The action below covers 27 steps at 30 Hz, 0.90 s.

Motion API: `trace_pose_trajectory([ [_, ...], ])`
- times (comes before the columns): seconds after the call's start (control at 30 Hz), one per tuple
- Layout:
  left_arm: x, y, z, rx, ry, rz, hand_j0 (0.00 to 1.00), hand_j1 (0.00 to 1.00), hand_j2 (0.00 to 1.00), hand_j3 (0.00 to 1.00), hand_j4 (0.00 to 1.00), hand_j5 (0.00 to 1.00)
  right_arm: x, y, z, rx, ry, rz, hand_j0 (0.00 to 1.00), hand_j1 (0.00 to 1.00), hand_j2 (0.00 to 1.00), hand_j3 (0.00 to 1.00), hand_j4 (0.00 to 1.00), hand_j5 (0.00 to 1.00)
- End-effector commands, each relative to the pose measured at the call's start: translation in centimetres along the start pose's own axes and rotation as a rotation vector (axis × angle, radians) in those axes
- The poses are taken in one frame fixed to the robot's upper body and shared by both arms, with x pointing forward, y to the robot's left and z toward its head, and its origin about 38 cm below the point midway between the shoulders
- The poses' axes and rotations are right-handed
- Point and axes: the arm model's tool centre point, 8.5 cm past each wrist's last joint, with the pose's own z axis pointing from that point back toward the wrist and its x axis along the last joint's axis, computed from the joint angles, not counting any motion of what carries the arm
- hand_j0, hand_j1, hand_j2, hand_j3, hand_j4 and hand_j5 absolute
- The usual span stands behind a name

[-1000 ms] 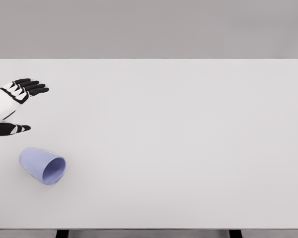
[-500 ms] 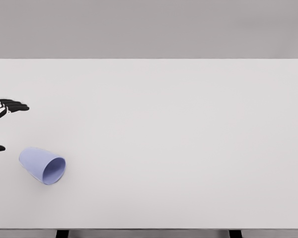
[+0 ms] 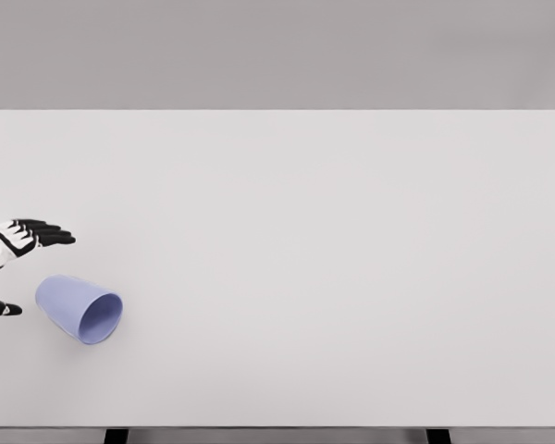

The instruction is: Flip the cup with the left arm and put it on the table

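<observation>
**Open hand closing on a toppled cup**

Lying on its side near the front-left corner of the desk (image 3: pixel 351 185): a lavender cup (image 3: pixel 78 309), open mouth turned toward the right and slightly front, closed base pointing back toward the left edge. Not yet upright, so the flip not begun.

Entering at the left edge, just beside the base of the cup: the left hand (image 3: pixel 9 264), only partly in view. Fingers (image 3: pixel 39 232) stretched out, held together in a flat group above and behind the cup; thumb (image 3: pixel 2 308) set apart lower down, level with the cup's base. Nothing gripped, no contact visible. Probably a pre-grasp shape: a wide gap between fingers and thumb, sized to take the cup's round wall from the closed end, leaving the mouth free for turning upward.

Likely next need: slide the gap around the body, close, lift, rotate, set down on the base. Risk: a nudge rolling the cup away across the smooth top.

Right arm absent from the head view.
</observation>
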Motion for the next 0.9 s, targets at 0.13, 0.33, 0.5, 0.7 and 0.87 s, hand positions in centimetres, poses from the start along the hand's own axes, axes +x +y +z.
trace_pose_trajectory([
  [0.13, 1.0, -2.4, -0.6, 0.001, -0.033, 0.089, 0.98, 0.98, 0.98, 0.98, 0.98, 0.98, 0.0, 0.0, 0.0, -0.001, 0.001, 0.000, 1.00, 1.00, 1.00, 1.00, 1.00, 1.00],
  [0.33, 1.3, -3.9, -0.7, -0.025, -0.038, 0.120, 0.95, 0.95, 0.95, 0.95, 0.95, 0.95, 0.0, 0.0, 0.0, 0.001, -0.001, 0.000, 1.00, 1.00, 1.00, 1.00, 1.00, 1.00],
  [0.5, 1.5, -4.3, -1.0, -0.020, -0.046, 0.129, 0.95, 0.95, 0.95, 0.95, 0.95, 0.95, 0.0, 0.0, 0.0, 0.001, -0.001, 0.000, 1.00, 1.00, 1.00, 1.00, 1.00, 1.00],
  [0.7, 1.7, -4.8, -1.2, -0.003, -0.049, 0.139, 0.95, 0.95, 0.95, 0.95, 0.95, 0.95, 0.0, 0.0, 0.0, 0.001, -0.001, 0.000, 1.00, 1.00, 1.00, 1.00, 1.00, 1.00],
  [0.87, 1.8, -5.1, -1.3, 0.008, -0.052, 0.147, 0.95, 0.95, 0.95, 0.95, 0.95, 0.95, 0.0, 0.0, 0.0, 0.001, -0.001, 0.000, 1.00, 1.00, 1.00, 1.00, 1.00, 1.00],
])
